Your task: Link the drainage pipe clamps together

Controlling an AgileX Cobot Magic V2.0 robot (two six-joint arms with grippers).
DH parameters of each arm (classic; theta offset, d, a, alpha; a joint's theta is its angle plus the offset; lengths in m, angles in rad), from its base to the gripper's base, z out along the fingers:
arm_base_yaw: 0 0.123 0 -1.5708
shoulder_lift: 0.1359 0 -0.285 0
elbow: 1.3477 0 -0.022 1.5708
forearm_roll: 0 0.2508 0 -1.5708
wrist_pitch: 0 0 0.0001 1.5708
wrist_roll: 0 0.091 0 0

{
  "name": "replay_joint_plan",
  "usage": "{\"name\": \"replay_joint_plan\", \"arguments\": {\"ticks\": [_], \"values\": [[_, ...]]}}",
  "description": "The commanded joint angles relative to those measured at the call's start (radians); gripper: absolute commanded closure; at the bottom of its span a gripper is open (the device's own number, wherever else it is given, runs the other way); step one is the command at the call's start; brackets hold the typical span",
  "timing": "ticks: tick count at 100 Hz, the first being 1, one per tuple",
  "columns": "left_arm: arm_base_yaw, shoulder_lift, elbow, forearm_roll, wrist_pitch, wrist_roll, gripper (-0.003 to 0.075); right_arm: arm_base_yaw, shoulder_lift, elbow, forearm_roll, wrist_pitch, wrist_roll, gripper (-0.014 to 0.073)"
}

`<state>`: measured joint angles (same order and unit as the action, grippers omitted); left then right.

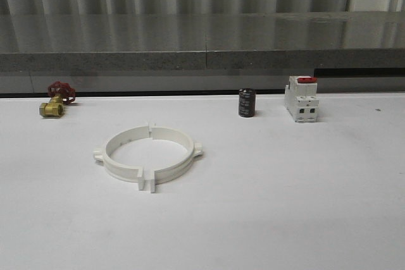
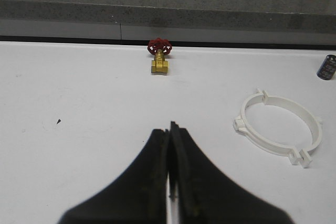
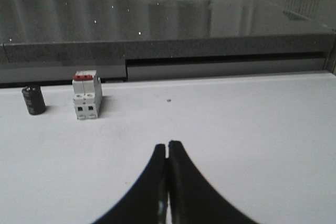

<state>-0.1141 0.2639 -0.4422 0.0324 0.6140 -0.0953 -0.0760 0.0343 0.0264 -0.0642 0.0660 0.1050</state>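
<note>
At the far left of the table (image 1: pixel 304 219), at about ten o'clock from the middle in the front view, sits a small brass valve (image 1: pixel 52 109) with a red handwheel. Moving right, the two white clamp halves (image 1: pixel 149 155) lie flat near the centre-left, the left half (image 1: pixel 120 156) and the right half (image 1: pixel 177 153) facing each other so they already form a ring; their flat end tabs meet at twelve o'clock and at six o'clock, though the tabs at six look slightly stepped, one sitting a little ahead of the other. Further right, toward one o'clock, stands a dark little cylinder (image 1: pixel 247 103), and just beyond it a white breaker (image 1: pixel 301 99) with a red switch. Neither arm touches anything: the left gripper (image 2: pixel 169 171) has its fingers pressed together, with the ring at its two o'clock, and the right gripper (image 3: pixel 167 174) is likewise closed on nothing, well apart from the ring. The joining seems done or nearly so, judging by the ring. Any next move would call for opening a gripper, reaching the ring and nudging the six o'clock tabs flush.
</note>
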Motion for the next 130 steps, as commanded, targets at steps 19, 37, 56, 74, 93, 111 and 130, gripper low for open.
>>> {"name": "replay_joint_plan", "arguments": {"ticks": [19,37,56,74,93,111,130], "values": [[0.003,0.012,-0.027,-0.001,-0.076,-0.001,0.0741,-0.003,-0.057,-0.016,-0.014,-0.014,-0.011,0.0660],[0.003,0.012,-0.027,-0.001,-0.076,-0.001,0.0741,-0.003,-0.057,-0.016,-0.014,-0.014,-0.011,0.0660],[0.003,0.012,-0.027,-0.001,-0.076,-0.001,0.0741,-0.003,-0.057,-0.016,-0.014,-0.014,-0.011,0.0660],[0.003,0.012,-0.027,-0.001,-0.076,-0.001,0.0741,-0.003,-0.057,-0.016,-0.014,-0.014,-0.011,0.0660],[0.003,0.012,-0.027,-0.001,-0.076,-0.001,0.0741,-0.003,-0.057,-0.016,-0.014,-0.014,-0.011,0.0660],[0.003,-0.001,0.020,0.001,-0.113,-0.001,0.0741,-0.003,-0.057,-0.016,-0.014,-0.014,-0.011,0.0660],[0.003,-0.097,0.207,0.048,-0.400,-0.001,0.0741,-0.003,-0.057,-0.016,-0.014,-0.014,-0.011,0.0660]]}}
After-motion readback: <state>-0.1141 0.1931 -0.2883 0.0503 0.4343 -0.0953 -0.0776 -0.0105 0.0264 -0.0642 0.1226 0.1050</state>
